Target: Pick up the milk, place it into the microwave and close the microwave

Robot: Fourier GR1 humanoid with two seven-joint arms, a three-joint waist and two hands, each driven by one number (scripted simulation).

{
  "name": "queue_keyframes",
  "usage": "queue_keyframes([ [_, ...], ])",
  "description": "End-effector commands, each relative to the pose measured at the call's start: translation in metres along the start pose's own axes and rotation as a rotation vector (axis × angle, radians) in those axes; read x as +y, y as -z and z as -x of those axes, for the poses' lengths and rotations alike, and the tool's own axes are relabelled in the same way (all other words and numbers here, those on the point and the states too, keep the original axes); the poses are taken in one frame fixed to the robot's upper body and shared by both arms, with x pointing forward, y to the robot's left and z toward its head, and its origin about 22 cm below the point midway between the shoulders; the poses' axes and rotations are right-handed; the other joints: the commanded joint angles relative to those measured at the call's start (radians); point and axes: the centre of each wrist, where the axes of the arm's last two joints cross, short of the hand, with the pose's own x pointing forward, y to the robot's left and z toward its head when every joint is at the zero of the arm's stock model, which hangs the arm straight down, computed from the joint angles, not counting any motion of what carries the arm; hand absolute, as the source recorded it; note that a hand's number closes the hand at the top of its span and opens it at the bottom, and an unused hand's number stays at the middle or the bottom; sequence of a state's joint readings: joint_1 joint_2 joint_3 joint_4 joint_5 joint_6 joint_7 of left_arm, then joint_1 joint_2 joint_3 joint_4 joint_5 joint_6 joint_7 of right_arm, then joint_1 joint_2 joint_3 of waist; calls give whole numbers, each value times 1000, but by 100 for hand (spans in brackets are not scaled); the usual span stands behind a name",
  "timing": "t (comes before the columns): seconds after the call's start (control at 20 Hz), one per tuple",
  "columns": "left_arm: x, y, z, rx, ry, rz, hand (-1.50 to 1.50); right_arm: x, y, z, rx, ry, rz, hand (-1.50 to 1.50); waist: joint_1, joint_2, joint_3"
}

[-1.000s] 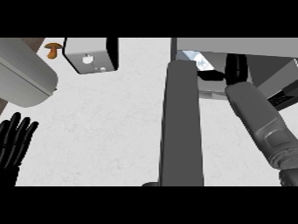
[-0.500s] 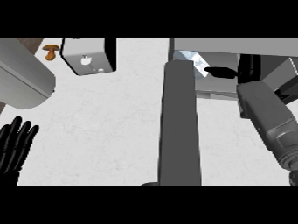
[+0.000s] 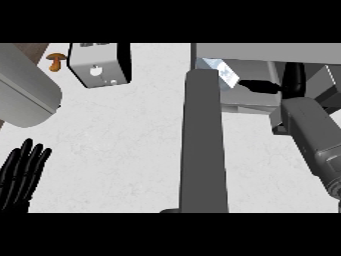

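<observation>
The milk carton (image 3: 224, 74), white with a blue patch, stands tilted just inside the open microwave (image 3: 276, 51) at the upper right. The microwave door (image 3: 203, 145) is swung out toward me and shows edge-on as a long grey bar. My right hand (image 3: 292, 80) is inside the microwave opening, to the right of the carton. Its fingers are straight and its thumb (image 3: 258, 86) stretches left, with the tip at or just short of the carton. My left hand (image 3: 19, 179) rests open at the lower left, fingers up.
A brown mushroom (image 3: 55, 61) lies at the counter's far left edge beside a grey metal box (image 3: 99, 65). A large rounded grey appliance (image 3: 16, 92) fills the upper left. The white counter (image 3: 114, 150) spreads between the left hand and the door.
My right forearm has shifted to the right and the hand has drawn back a little from the carton. The carton stays inside the microwave. The left hand has moved slightly to the right.
</observation>
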State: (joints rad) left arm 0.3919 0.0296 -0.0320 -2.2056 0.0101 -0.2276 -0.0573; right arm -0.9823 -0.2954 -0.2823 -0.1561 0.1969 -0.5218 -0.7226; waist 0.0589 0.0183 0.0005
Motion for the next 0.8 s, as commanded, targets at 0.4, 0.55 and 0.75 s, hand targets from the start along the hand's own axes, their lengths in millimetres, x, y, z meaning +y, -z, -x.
queue_keyframes([
  [0.4,-8,-7,-9,6,-37,-10,-150,0,-40,34,60,211,-106,-150,-37,-13,1],
  [0.55,-16,-8,2,10,-30,-3,-150,9,-59,42,64,307,-179,-150,-52,-19,0],
  [0.75,-18,4,12,-6,-40,-14,-150,9,-82,57,136,270,-180,-150,-56,-16,0],
])
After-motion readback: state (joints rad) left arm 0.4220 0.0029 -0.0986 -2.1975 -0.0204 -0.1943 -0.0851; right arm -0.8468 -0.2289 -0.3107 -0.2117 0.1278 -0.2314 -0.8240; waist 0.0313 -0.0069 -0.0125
